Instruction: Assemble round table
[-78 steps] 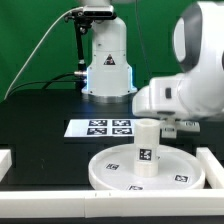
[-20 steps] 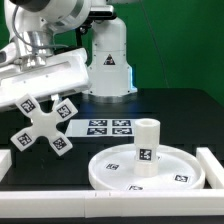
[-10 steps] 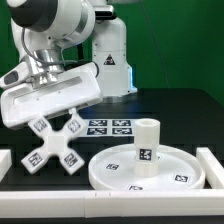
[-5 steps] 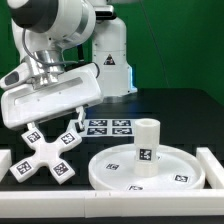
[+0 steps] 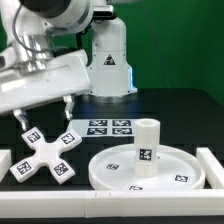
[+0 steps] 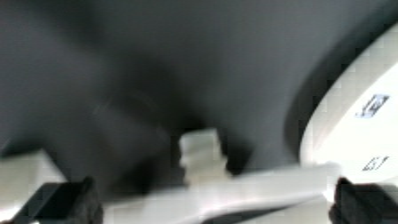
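Exterior view: gripper (image 5: 44, 112) spread wide over the cross piece (image 5: 42, 158) at that view's left; round table disc (image 5: 176, 180), near right, carries the upright leg (image 5: 147, 145), probably rigid, light and slick, so grasp across its sides.

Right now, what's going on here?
The Panda arm's tool hangs open just above a white cross-shaped piece, not gripping it. The piece stands on the black work surface at the exterior view's left. To the right, the thick leg stands upright on the round tabletop disc. The marker board lies behind them.
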`<state>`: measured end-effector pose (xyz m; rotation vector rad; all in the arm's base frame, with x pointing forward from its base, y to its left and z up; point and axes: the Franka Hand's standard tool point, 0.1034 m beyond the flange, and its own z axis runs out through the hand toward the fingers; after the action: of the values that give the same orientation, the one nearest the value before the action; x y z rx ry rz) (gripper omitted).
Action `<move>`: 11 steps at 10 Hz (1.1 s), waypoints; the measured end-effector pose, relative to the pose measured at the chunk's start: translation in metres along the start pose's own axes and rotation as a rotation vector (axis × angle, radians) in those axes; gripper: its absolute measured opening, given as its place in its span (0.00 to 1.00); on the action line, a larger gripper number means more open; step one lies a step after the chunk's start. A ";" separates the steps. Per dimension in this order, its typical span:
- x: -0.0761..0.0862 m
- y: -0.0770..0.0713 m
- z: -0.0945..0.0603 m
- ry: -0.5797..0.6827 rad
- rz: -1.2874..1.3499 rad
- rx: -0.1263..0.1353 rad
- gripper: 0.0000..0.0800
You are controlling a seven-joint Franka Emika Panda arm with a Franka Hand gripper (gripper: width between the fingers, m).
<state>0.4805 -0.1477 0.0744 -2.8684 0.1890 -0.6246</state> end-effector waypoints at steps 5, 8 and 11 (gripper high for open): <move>-0.006 -0.002 -0.004 -0.010 0.013 0.004 0.81; -0.005 -0.002 -0.005 -0.025 0.039 0.003 0.81; -0.005 -0.002 -0.005 -0.025 0.039 0.003 0.81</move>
<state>0.4740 -0.1458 0.0768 -2.8610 0.2401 -0.5811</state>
